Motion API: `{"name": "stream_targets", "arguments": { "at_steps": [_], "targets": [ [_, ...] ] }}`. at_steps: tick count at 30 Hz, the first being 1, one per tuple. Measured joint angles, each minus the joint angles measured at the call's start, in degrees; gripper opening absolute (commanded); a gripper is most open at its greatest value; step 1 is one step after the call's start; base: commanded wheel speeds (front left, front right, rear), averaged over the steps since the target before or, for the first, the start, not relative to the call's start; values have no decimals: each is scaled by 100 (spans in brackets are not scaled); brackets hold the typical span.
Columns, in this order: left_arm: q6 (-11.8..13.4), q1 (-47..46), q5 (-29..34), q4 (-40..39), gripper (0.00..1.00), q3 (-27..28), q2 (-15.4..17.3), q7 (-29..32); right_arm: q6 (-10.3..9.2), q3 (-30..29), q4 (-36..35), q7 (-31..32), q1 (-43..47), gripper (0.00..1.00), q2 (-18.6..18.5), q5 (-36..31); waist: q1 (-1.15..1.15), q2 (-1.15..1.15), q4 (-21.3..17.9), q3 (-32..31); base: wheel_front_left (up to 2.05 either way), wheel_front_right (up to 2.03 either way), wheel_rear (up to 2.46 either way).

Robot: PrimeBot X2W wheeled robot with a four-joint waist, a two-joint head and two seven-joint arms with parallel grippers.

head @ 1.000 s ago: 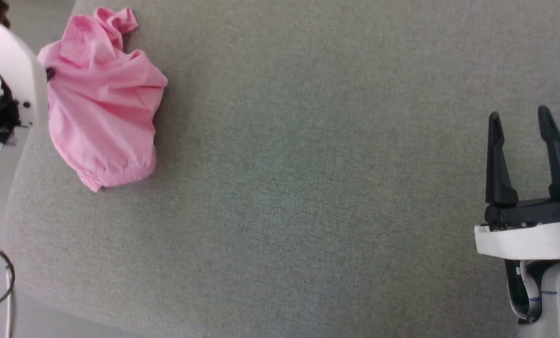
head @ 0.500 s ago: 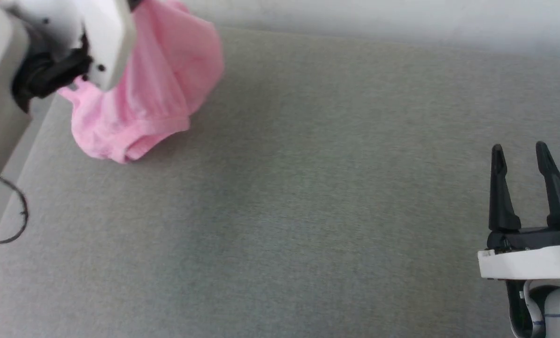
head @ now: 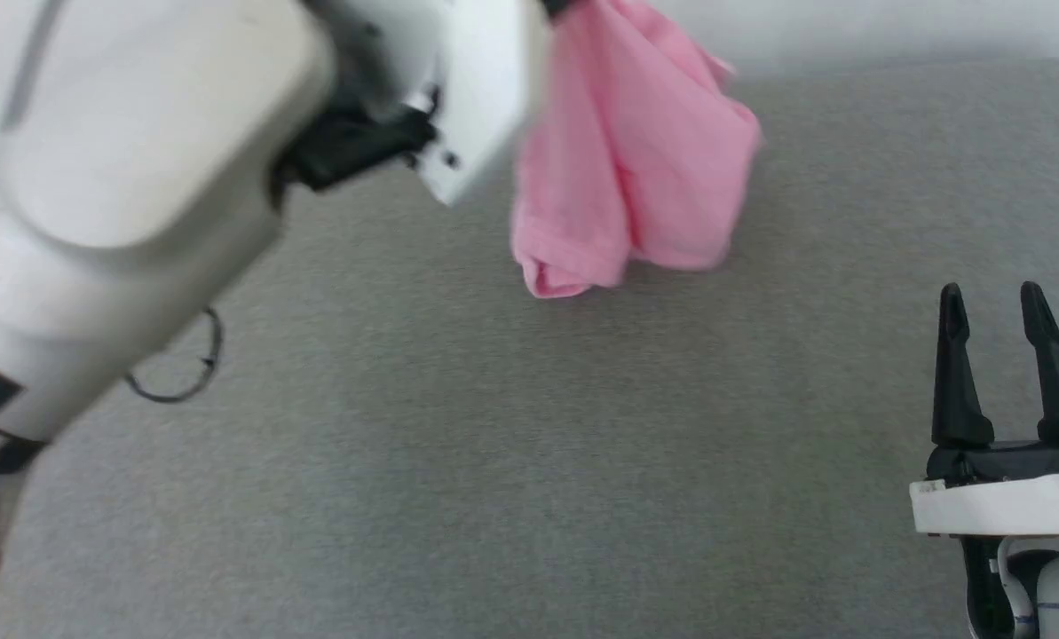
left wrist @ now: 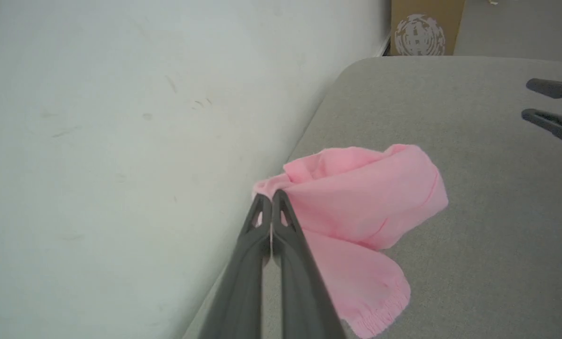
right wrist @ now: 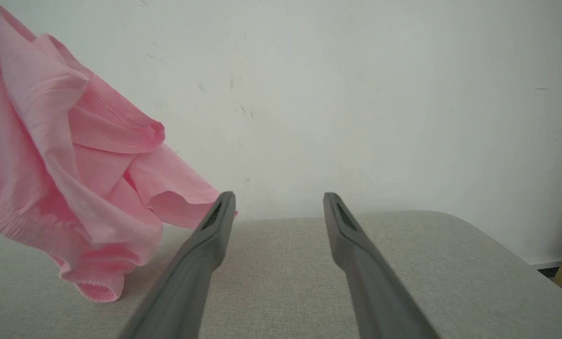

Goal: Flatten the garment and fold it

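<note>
The left gripper (left wrist: 271,197) pinches the pink garment (head: 644,169) by its top edge so it hangs long-axis down, hem about at the grey cushion (head: 493,461), while the right gripper (head: 991,297), spread and empty, sits well off to its right.

place: bare test room or lab, likely | grey cloth-covered surface (head: 529,461), rounded corners | scuffed white wall (right wrist: 356,94) at 12 o'clock | cardboard box (left wrist: 427,28) on floor (left wrist: 521,23) at 2 o'clock
</note>
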Motion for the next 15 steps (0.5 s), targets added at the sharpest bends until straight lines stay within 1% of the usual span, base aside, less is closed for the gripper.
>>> {"name": "stream_targets", "arguments": {
  "at_steps": [3,6,9,15],
  "targets": [
    [0,76,-164,46,0,-315,-336,-122,0,-30,1,0,-4,100,-2,23,0,0,-276,33,0,0,0],
    [0,479,-268,269,0,-571,-559,-224,0,-68,-3,0,-25,100,-3,71,0,0,-507,101,0,0,0],
    [0,1115,-211,637,0,-726,-659,-245,0,-69,-7,0,-57,100,-4,105,0,0,-661,221,0,0,0],
    [0,2576,204,1087,0,-768,-799,-112,0,-49,-1,0,-140,100,-3,114,1,0,-806,479,0,0,0]
  ]
}}
